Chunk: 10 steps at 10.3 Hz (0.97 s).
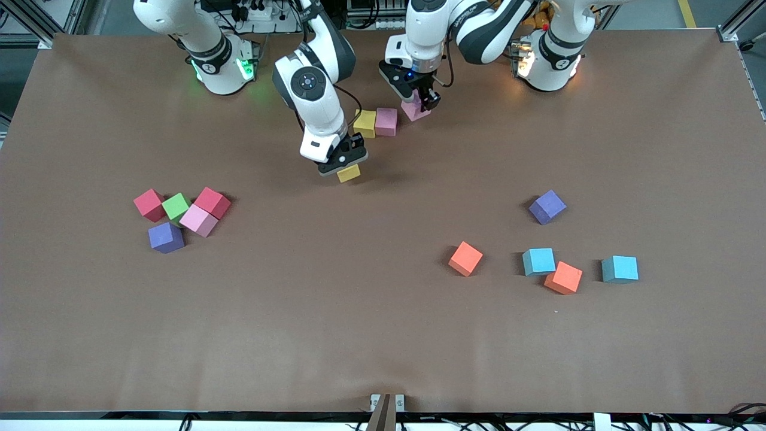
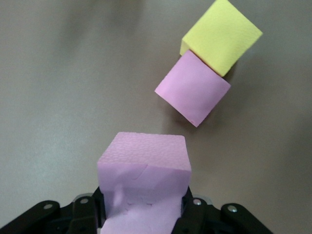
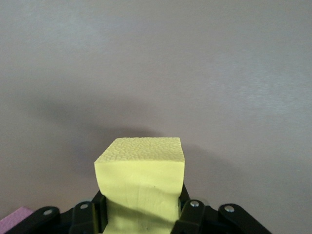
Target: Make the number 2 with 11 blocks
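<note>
Brown bench (image 1: pixel 383 335) | I had left gripper (image 1: pixel 422 100) clamping pink cube (image 1: pixel 413 110) beside the laid yellow-pink pair (image 1: pixel 376 122) | right gripper (image 1: pixel 344 160) clamping yellow cube (image 1: pixel 348 173) | I judged: square cubes flush before releasing.

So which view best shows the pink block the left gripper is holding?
The left wrist view: the held pink block fills the foreground between the left gripper fingers. The front view shows it small and partly hidden under that gripper. The right wrist view does not show it.
</note>
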### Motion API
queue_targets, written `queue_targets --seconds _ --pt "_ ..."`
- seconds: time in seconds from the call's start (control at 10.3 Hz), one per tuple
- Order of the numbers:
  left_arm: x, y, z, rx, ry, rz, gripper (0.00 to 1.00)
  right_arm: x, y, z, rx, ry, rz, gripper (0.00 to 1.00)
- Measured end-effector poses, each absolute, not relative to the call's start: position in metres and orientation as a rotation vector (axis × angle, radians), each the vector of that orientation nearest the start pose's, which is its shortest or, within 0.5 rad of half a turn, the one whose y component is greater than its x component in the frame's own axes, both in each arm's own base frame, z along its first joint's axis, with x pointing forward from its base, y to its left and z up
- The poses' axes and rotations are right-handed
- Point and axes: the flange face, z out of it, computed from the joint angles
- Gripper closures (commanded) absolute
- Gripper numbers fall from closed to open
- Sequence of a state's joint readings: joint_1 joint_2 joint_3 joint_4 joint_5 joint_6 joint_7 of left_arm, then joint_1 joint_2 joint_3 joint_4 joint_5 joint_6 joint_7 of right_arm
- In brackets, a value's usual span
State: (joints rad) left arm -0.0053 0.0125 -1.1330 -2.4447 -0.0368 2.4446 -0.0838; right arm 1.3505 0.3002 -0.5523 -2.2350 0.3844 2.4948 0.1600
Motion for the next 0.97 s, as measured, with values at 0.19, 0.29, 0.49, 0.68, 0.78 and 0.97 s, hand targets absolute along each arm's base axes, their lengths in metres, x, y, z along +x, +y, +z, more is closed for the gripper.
queue_targets --seconds 0.19,0.29,0.49,0.68,0.78,0.97 --pt "0.201 -0.437 0.299 -2.706 1.647 0.028 1.00 0.406 0.362 0.254 -3.037 -0.434 0.042 0.65" --pt "0.203 -0.440 0.302 -2.695 1.673 0.017 1.00 0.417 0.350 0.254 -3.044 -0.389 0.045 0.65" --pt "0.207 -0.446 0.311 -2.681 1.700 0.005 1.00 0.429 0.337 0.255 -3.054 -0.275 0.040 0.65" --pt "0.219 -0.444 0.310 -2.623 1.733 -0.014 1.00 0.433 0.344 0.264 -3.059 -0.119 0.064 0.66" --pt "0.227 -0.442 0.306 -2.604 1.742 -0.013 1.00 0.435 0.349 0.270 -3.061 -0.040 0.096 0.66" --pt "0.232 -0.441 0.297 -2.566 1.799 0.018 1.00 0.441 0.358 0.286 -3.057 0.131 0.141 0.66"
